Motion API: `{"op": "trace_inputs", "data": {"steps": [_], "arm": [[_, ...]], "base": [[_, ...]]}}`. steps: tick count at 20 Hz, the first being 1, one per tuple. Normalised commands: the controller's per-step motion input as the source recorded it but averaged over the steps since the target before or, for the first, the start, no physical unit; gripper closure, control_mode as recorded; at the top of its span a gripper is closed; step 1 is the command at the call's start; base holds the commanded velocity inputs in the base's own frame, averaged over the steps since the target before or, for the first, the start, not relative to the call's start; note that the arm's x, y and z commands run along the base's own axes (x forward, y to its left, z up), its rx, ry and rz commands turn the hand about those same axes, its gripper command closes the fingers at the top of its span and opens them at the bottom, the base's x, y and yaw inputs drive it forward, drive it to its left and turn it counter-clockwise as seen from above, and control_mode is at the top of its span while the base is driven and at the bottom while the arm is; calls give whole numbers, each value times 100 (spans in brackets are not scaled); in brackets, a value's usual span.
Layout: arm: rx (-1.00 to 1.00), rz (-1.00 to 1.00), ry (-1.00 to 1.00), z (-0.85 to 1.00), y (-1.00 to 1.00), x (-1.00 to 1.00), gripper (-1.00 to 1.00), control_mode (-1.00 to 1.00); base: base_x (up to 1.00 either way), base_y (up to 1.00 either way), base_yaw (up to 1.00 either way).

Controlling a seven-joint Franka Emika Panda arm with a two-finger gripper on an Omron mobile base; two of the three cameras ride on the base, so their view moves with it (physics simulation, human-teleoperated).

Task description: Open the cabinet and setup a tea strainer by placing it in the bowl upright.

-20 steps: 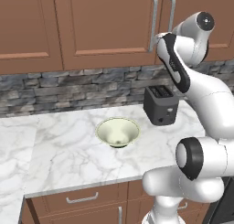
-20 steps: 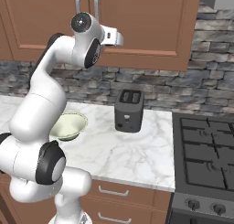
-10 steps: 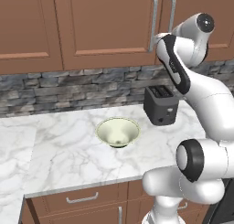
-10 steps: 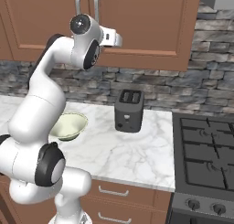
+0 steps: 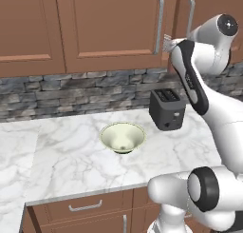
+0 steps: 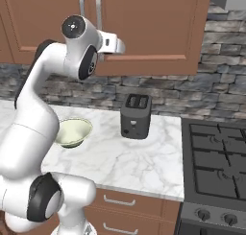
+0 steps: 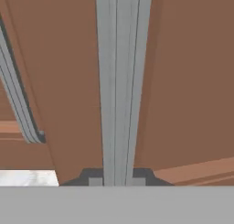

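Note:
The brown wall cabinet (image 5: 109,27) (image 6: 153,23) hangs above the counter with the right door partly open. My gripper (image 7: 118,179) (image 5: 166,42) is raised to the doors and shut on a long silver bar handle (image 7: 119,81) (image 5: 160,25). That handle runs straight up between my fingertips (image 7: 93,178). The second door's handle (image 7: 18,104) (image 5: 191,15) stands beside it. Below, the pale cream-green bowl (image 5: 122,138) (image 6: 72,132) rests on the marble counter with nothing in it. The tea strainer is hidden.
A black toaster (image 5: 167,109) (image 6: 136,116) stands on the counter (image 5: 71,156) right of the bowl, against the stone backsplash. A gas stove (image 6: 216,167) adjoins the counter at the right. Drawers with short handles (image 5: 85,207) run below.
The jaws have closed onto the bar handle. The arm has shifted and the right cabinet door has started to open.

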Motion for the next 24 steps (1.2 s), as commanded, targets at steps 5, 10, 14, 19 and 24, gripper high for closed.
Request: {"op": "trace_inputs", "data": {"steps": [5, 10, 14, 19, 24], "arm": [[0, 0, 0, 0, -52, -99, 100, -100], [6, 0, 0, 0, -87, -100, 100, -100], [10, 0, 1, 0, -96, -100, 100, -100], [14, 0, 6, 0, -98, -98, 100, -100], [21, 0, 11, 0, -100, -78, 100, -100]], "base": [[0, 0, 0], [0, 0, 0], [0, 0, 0], [0, 0, 0], [0, 0, 0]]}}
